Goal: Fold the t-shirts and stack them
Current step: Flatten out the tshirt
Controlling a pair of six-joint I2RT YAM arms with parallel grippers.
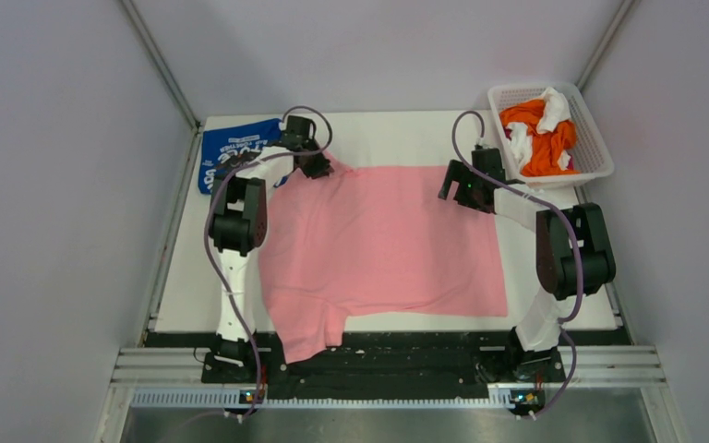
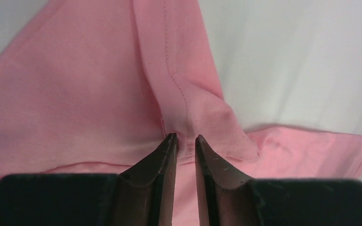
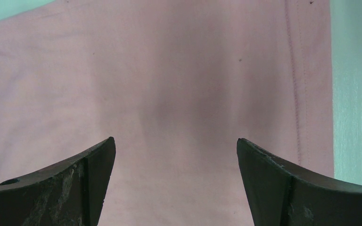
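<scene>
Cloth is what my left gripper holds: its fingers stand almost together, nipping a raised ridge of stitched hem on the pink t-shirt at the shirt's far left corner. Around that pinch the fabric is drawn up into a small peak, with white table showing just beyond it. The rest of the shirt lies spread flat over the middle of the table, one sleeve reaching past the near edge between my two bases. My right gripper hangs over the shirt's far right corner with its jaws spread wide and nothing between them; its wrist view shows smooth pink cloth below and the seamed edge off to the right. The blue t-shirt lies folded flat at the far left corner of the table, behind my left arm. At the far right stands a white basket holding orange cloth and white cloth
</scene>
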